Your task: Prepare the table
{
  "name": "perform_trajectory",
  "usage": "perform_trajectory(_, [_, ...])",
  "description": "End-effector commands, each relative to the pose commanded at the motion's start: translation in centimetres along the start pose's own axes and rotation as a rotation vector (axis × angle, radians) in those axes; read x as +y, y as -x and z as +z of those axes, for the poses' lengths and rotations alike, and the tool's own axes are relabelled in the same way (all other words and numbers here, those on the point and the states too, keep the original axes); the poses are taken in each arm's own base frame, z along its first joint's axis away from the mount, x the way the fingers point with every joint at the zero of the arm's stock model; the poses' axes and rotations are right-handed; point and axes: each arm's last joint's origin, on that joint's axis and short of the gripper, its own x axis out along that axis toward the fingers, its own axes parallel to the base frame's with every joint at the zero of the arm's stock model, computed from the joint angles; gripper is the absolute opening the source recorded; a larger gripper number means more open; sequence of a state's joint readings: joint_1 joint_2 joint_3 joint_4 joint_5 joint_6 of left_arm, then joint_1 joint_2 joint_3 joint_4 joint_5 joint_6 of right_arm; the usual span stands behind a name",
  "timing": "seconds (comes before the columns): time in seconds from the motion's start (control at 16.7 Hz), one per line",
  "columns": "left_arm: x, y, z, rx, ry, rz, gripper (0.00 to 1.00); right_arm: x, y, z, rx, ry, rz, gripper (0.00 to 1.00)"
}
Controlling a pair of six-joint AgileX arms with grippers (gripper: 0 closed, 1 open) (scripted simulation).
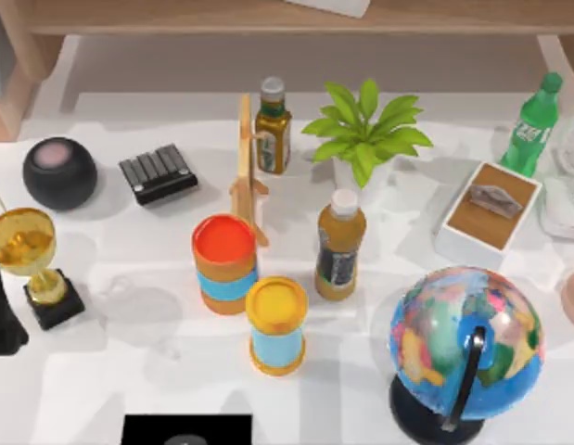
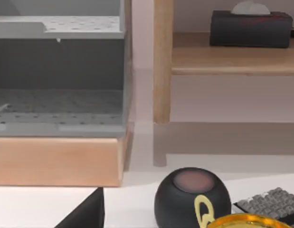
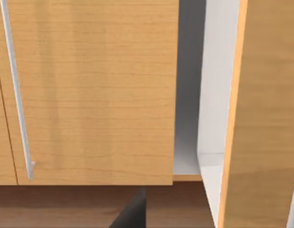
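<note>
Top view: the surface (image 1: 129, 371) spans almost the whole frame, in front of the wooden shelf unit (image 1: 175, 17). It's white, matte, plain, flat. Judgement: rigid, heavy, fixed, so nothing to grip on it; preparing it means handling what stands on it. Clutter: globe (image 1: 465, 343), two capped cans, orange-lid can (image 1: 225, 263) and yellow-lid can (image 1: 276, 324), juice bottle (image 1: 340, 244), potted plant (image 1: 365, 134), trophy (image 1: 31, 260), black round speaker (image 1: 59, 172). Bottles probably smooth and tippy; take mid-body. Trophy likely fragile at the stem. Neither end effector's state is readable, cannot tell. Right wrist view faces a wood cabinet door (image 3: 94, 90).
</note>
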State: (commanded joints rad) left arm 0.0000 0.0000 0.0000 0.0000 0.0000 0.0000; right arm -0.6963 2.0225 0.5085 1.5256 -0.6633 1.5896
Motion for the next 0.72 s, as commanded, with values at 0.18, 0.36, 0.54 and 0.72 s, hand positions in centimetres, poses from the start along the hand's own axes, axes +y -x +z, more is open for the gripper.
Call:
perform_trajectory(0.18, [0.0, 0.0, 0.0, 0.0, 0.0, 0.0, 1.0, 0.0, 0.0, 0.0, 0.0, 0.0, 0.0, 0.32])
perform_trajectory(0.36, [0.0, 0.0, 0.0, 0.0, 0.0, 0.0, 1.0, 0.0, 0.0, 0.0, 0.0, 0.0, 0.0, 0.1])
perform_trajectory(0.54, [0.0, 0.0, 0.0, 0.0, 0.0, 0.0, 1.0, 0.0, 0.0, 0.0, 0.0, 0.0, 0.0, 0.0])
perform_trajectory(0.72, [0.0, 0.0, 0.0, 0.0, 0.0, 0.0, 1.0, 0.0, 0.0, 0.0, 0.0, 0.0, 0.0, 0.0])
